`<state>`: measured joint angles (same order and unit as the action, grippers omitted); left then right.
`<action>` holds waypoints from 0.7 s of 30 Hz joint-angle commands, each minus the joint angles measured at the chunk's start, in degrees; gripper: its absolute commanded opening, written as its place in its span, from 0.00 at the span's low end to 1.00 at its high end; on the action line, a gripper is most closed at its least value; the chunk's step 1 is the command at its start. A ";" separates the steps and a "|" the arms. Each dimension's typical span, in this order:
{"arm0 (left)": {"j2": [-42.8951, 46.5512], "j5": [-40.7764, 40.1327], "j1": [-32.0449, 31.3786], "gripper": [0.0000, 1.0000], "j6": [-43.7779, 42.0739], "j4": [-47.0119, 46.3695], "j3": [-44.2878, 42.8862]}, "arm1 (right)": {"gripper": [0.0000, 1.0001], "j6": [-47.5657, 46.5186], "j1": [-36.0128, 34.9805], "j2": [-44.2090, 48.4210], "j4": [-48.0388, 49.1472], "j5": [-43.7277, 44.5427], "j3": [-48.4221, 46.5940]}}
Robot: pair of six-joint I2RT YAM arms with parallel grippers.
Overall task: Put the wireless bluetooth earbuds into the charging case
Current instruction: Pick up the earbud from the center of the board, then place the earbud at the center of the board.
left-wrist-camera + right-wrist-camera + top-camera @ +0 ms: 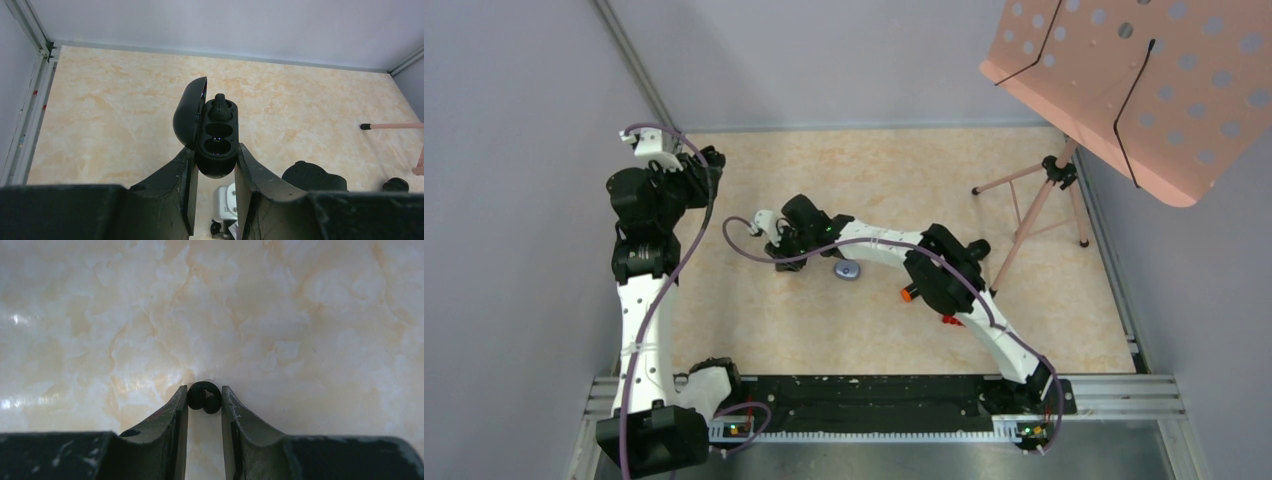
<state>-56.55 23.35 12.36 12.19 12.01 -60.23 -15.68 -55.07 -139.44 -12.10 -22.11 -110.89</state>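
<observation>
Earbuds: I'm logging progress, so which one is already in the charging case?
The black earbud in the far socket of the open charging case, which the left gripper holds. The other earbud is outside it, pinched by the right gripper.

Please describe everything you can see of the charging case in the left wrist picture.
The charging case is a black, glossy, rounded shell that looks like plastic. It is held above the table, clamped at its near end in the left gripper. Its lid stands open, hinged on the left side. Inside, one black earbud sits in the far cavity; the nearer cavity looks empty.
</observation>
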 commanded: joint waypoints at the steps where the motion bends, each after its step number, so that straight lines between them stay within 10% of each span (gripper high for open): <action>1: 0.21 1.08 0.38 0.00 1.39 -4.66 -0.35 | 0.19 -8.47 -0.02 8.53 -2.51 -1.69 4.50; 10: 0.67 1.42 0.38 0.00 1.97 -5.24 0.17 | 0.20 -36.76 0.39 25.28 -11.42 -13.98 20.72; 21: 0.53 2.64 0.38 0.00 2.05 -4.63 0.54 | 0.24 -92.16 3.13 23.16 -57.48 -16.13 13.69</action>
<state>-56.53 24.69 12.36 13.61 10.28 -60.20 -80.55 -52.93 -114.43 -49.52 -37.58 -94.35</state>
